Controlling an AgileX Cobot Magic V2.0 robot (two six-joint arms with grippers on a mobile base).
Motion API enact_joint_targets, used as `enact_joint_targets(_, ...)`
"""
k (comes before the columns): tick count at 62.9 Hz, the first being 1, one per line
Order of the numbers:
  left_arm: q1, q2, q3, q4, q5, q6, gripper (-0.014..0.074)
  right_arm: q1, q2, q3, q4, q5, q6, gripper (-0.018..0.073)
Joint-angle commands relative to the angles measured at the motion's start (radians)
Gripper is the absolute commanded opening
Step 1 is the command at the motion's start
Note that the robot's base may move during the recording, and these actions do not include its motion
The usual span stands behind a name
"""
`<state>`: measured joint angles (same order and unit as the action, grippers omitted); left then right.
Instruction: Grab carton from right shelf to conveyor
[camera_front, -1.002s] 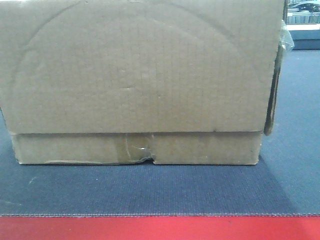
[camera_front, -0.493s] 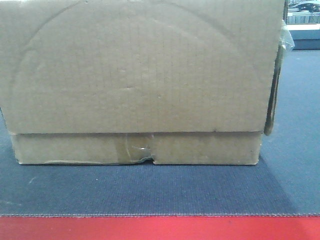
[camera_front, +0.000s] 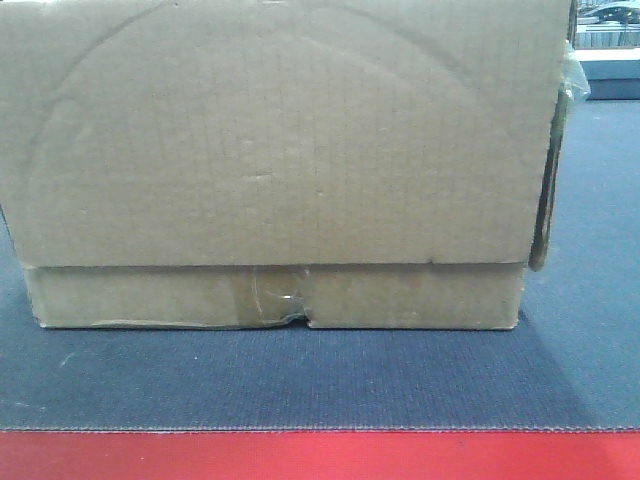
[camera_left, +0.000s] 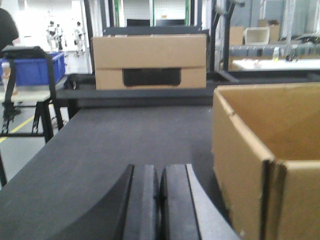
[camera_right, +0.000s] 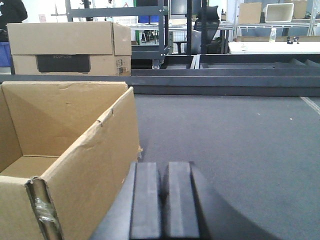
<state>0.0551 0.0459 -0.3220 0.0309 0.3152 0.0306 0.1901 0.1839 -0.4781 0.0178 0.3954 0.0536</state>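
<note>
The carton sits on the conveyor, open-topped, apparently empty and probably light; its thin walls look flexible, so press both sides. Left fingers and right fingers are closed, empty.

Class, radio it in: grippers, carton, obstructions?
Left gripper shut, empty. Right gripper shut, empty. Carton on the conveyor, open-topped, between both arms. Nothing blocking.
</note>
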Motion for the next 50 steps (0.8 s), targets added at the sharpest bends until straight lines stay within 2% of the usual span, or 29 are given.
enact_joint_targets(1,0.036,-0.022,0.082,-0.037,-0.063,0.041,0.0015,-0.006,-0.004,0.001,-0.008,-0.030,-0.005,-0.0067)
enact_joint_targets(8,0.061,-0.046,0.218,-0.039,-0.178,0.041,0.0015,-0.006,-0.004,0.001,-0.008,-0.030,-0.005,-0.0067)
enact_joint_targets(16,0.061,-0.046,0.322,-0.041,-0.341,0.041,0.0015,-0.006,-0.006,0.001,-0.008,-0.030,-0.005,-0.0067)
enact_joint_targets(17,0.061,-0.046,0.322,-0.041,-0.285,0.041,0.0015,-0.006,-0.006,0.001,-0.008,-0.030,-0.005,-0.0067)
enact_joint_targets(19,0.061,-0.046,0.322,-0.041,-0.255,0.041,0.0015,-0.006,-0.006,0.001,-0.008,-0.030,-0.005,-0.0067)
enact_joint_targets(50,0.061,-0.046,0.322,-0.041,-0.253,0.041,0.0015,-0.006,-0.006,0.001,-0.008,-0.030,-0.005,-0.0067)
